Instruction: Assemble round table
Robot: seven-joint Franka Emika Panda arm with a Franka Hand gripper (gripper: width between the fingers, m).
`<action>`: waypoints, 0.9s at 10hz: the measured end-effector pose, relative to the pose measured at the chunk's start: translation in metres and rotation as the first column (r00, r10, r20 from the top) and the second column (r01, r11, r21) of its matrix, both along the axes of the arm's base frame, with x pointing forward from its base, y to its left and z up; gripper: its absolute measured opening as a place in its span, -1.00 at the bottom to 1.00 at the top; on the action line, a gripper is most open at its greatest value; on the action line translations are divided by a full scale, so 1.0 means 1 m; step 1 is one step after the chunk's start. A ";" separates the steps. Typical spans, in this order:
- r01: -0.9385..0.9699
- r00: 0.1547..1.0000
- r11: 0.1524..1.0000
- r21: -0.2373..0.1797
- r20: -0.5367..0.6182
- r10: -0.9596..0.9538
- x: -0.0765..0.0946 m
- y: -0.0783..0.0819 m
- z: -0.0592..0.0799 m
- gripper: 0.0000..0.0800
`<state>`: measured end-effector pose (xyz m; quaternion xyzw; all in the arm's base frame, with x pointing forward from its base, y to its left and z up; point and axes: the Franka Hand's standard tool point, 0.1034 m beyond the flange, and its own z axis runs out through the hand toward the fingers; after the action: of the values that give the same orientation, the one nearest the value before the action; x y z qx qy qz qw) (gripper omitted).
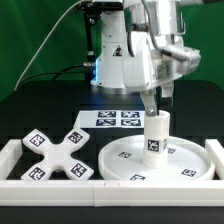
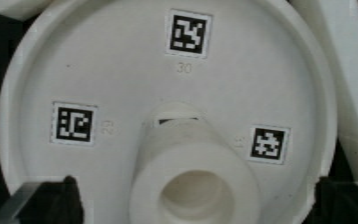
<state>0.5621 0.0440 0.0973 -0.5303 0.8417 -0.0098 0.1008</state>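
The large round disc (image 1: 182, 158) lies flat on the table at the exterior view's right and fills the wrist view (image 2: 123, 70), tags up. The short cylindrical leg (image 1: 155, 137) stands upright at the disc's middle; its hollow top shows in the wrist view (image 2: 197, 188). My gripper (image 1: 158, 108) hangs just over the leg, jaws open, one finger on each side with a gap to the leg (image 2: 197, 203). The X-shaped cross base (image 1: 56, 155) lies flat at the exterior view's left, apart from the disc.
The marker board (image 1: 117, 119) lies behind the disc, in front of the robot's base (image 1: 120, 60). A white rail (image 1: 60, 188) runs along the front, with side rails at the left (image 1: 8, 150) and right (image 1: 214, 148).
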 end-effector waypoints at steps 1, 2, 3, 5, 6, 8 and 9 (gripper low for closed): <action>-0.001 1.000 1.000 -0.002 -0.003 0.001 -0.001 0.000 -0.002 0.62; -0.002 1.000 1.000 -0.002 -0.003 0.002 -0.001 0.000 -0.002 0.62; -0.003 1.000 1.000 -0.002 -0.004 0.003 -0.001 0.000 -0.003 0.62; -0.015 1.000 1.000 -0.005 -0.003 0.015 -0.001 -0.001 -0.003 0.62; -0.102 0.995 0.995 -0.020 0.018 0.102 -0.001 -0.009 0.005 0.62; -0.292 0.954 0.954 -0.074 0.054 0.296 0.005 -0.038 0.020 0.62; -0.371 0.924 0.923 -0.101 0.061 0.378 0.009 -0.048 0.023 0.62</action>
<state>0.5716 -0.0042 0.1203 -0.6846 0.7189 -0.0482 0.1107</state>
